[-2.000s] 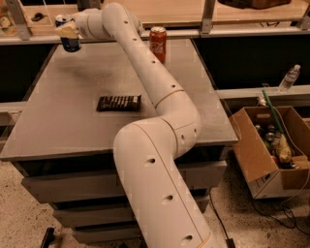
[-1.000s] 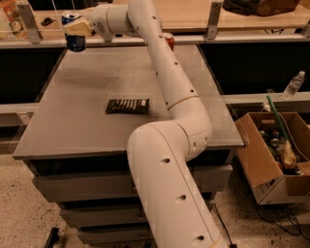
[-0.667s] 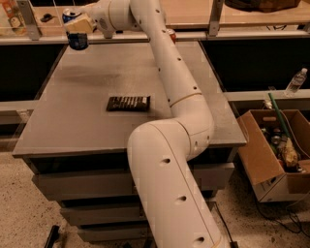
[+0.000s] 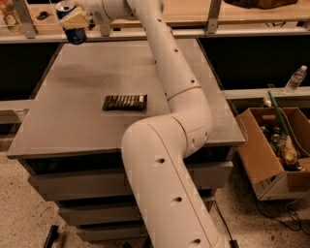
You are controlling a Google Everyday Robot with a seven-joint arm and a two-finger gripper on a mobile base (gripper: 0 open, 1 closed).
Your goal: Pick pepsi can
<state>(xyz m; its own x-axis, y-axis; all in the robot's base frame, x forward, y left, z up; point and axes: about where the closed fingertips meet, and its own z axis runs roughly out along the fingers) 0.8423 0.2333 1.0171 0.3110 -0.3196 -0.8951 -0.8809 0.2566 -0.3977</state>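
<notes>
My gripper is closed around the pepsi can, which stands roughly upright in my grasp, seemingly clear above the desk's far left corner.

Grey desk with drawers under, speckled floor, wood bench behind with metal posts. Cardboard box of clutter on floor right, bottle on ledge beyond. Gripper holds can above desk's far-left corner.
</notes>
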